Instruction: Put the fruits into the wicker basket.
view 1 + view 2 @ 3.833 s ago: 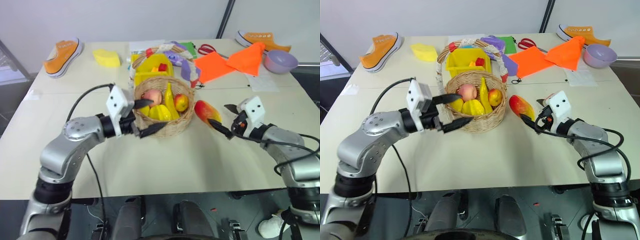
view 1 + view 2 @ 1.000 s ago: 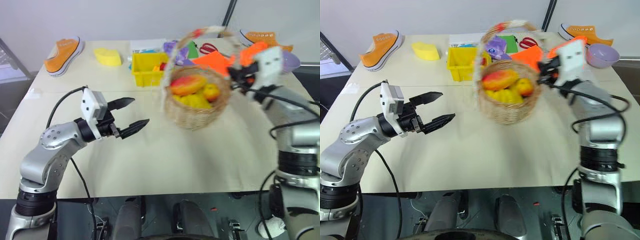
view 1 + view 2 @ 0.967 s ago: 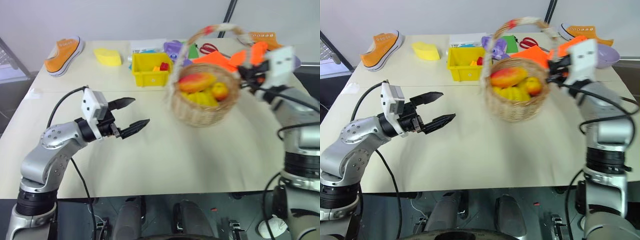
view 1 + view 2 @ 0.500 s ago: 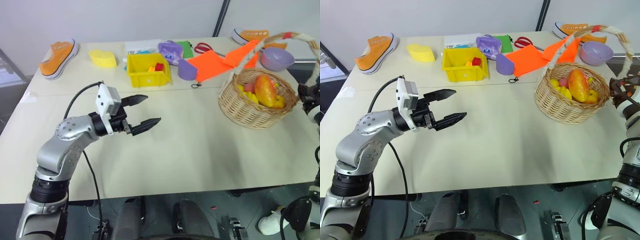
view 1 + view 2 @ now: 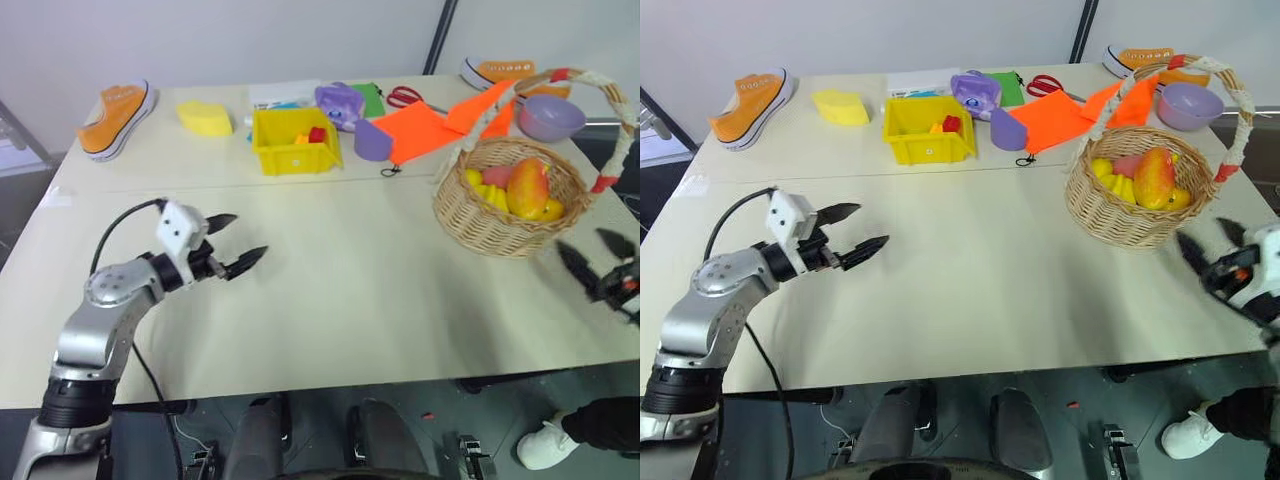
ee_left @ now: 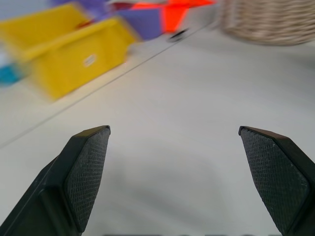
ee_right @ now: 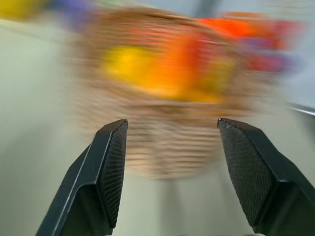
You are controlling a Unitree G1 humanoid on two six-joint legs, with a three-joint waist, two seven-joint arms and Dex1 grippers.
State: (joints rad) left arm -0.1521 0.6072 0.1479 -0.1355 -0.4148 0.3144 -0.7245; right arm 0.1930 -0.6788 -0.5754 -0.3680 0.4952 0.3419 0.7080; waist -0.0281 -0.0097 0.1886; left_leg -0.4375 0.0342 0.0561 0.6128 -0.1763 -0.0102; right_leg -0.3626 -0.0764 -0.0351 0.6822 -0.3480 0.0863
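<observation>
The wicker basket (image 5: 500, 222) stands upright on the table at the right, its arched handle (image 5: 590, 82) wrapped with red. Inside lie the fruits: a red-and-yellow mango (image 5: 527, 187), yellow bananas (image 5: 482, 188) and a peach (image 5: 497, 174). My right gripper (image 5: 582, 242) hovers open and empty just in front of the basket, clear of the handle. The right wrist view looks straight at the basket (image 7: 162, 142) between the open fingers (image 7: 110, 162). My left gripper (image 5: 247, 236) is open and empty over bare table at the left, far from the basket.
A yellow bin (image 5: 295, 142), a yellow sponge-like lump (image 5: 205, 117), purple items (image 5: 340, 100), orange cloths (image 5: 430, 125), scissors (image 5: 405, 96) and a purple bowl (image 5: 550, 117) line the back. Orange shoes sit at the back left (image 5: 118, 105) and back right (image 5: 500, 70). The table's right edge runs close to the basket.
The right gripper carried the basket by its handle to the table's right side, let go and drew back higher, now open. The left gripper pulled back left and down.
</observation>
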